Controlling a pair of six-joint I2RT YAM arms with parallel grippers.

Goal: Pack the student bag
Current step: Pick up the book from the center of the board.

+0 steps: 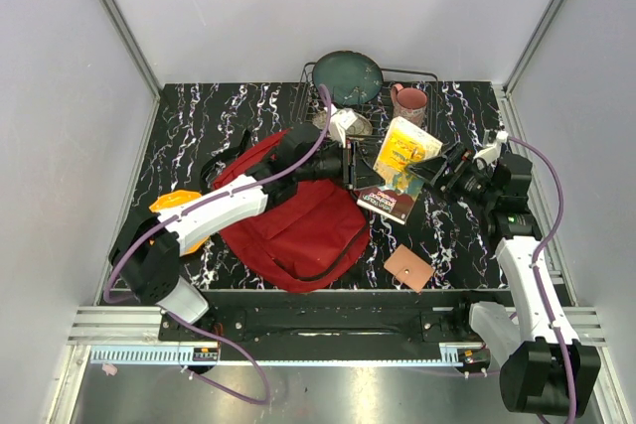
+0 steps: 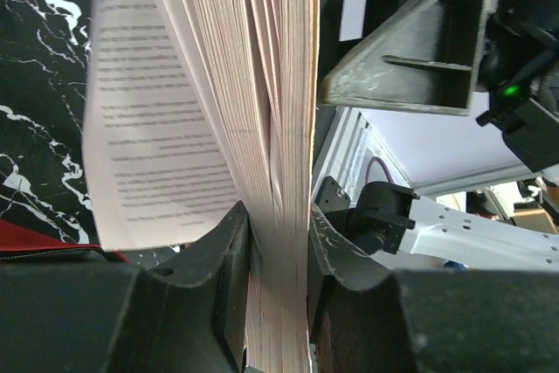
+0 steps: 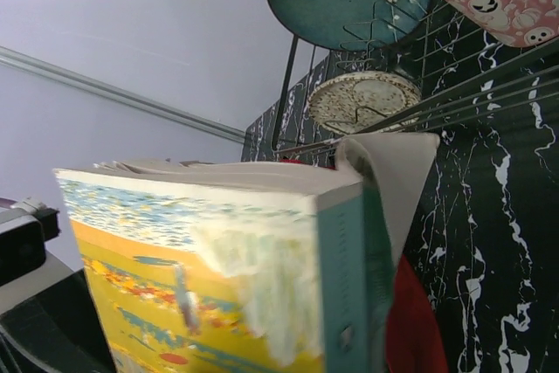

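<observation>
The student bag (image 1: 293,225), a red backpack with black straps, lies flat on the marble table left of centre. My left gripper (image 1: 351,162) reaches over it and is shut on a yellow-covered book (image 1: 405,146), held upright off the table. In the left wrist view both fingers (image 2: 229,259) pinch the block of pages (image 2: 279,111), and loose pages fan out to the left. My right gripper (image 1: 435,169) stands open right next to the book's right side. The yellow cover (image 3: 175,303) fills the lower left of the right wrist view, and that gripper's own fingers do not show there.
The lower part of the held book's cover is dark red. A brown flat pouch (image 1: 408,267) sits near the front edge. At the back, a wire rack (image 1: 370,69) holds a teal plate (image 1: 347,77) and a small plate (image 1: 350,124); a pink mug (image 1: 409,102) stands beside them.
</observation>
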